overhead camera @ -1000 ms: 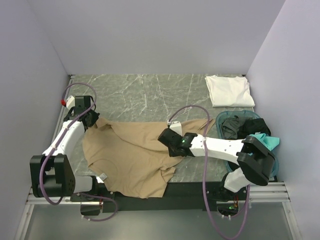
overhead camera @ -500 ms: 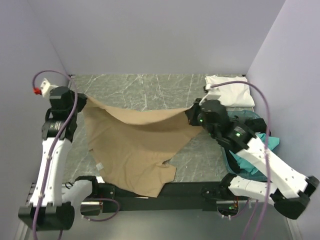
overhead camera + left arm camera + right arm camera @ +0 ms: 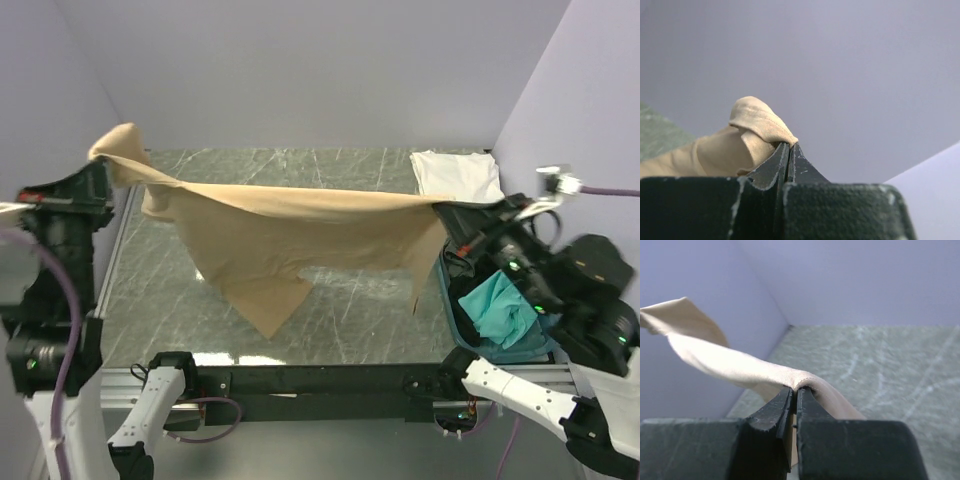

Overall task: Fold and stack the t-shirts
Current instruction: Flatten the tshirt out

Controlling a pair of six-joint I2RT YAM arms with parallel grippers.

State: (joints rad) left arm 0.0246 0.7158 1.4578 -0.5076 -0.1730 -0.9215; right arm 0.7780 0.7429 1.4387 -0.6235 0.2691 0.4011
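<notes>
The tan t-shirt (image 3: 290,225) hangs stretched in mid-air between two robot arms, its upper edge running nearly level from 9 o'clock to 3 o'clock across the overhead view. The left gripper (image 3: 100,178), at 9 o'clock beside the left wall, has its jaws clamped together on a bunched fold of the tan cloth; the left wrist view shows the left gripper (image 3: 789,146) pinched tight, with a hemmed lump of fabric bulging just above the fingertips. The right gripper (image 3: 446,212), at 3 o'clock, is likewise closed on the opposite end, and the right wrist view shows the right gripper (image 3: 794,391) with cloth looping over its meeting tips and trailing off toward 10 o'clock. Below the taut edge the shirt drapes to a point at about 7 o'clock over the marbled table (image 3: 350,300); whether that point touches the surface cannot be told. A folded white t-shirt (image 3: 458,175) lies flat at 1 o'clock in the far right corner. At 4 o'clock, a teal t-shirt (image 3: 498,310) sits crumpled in the teal basket (image 3: 447,300), partly hidden by the right arm.
</notes>
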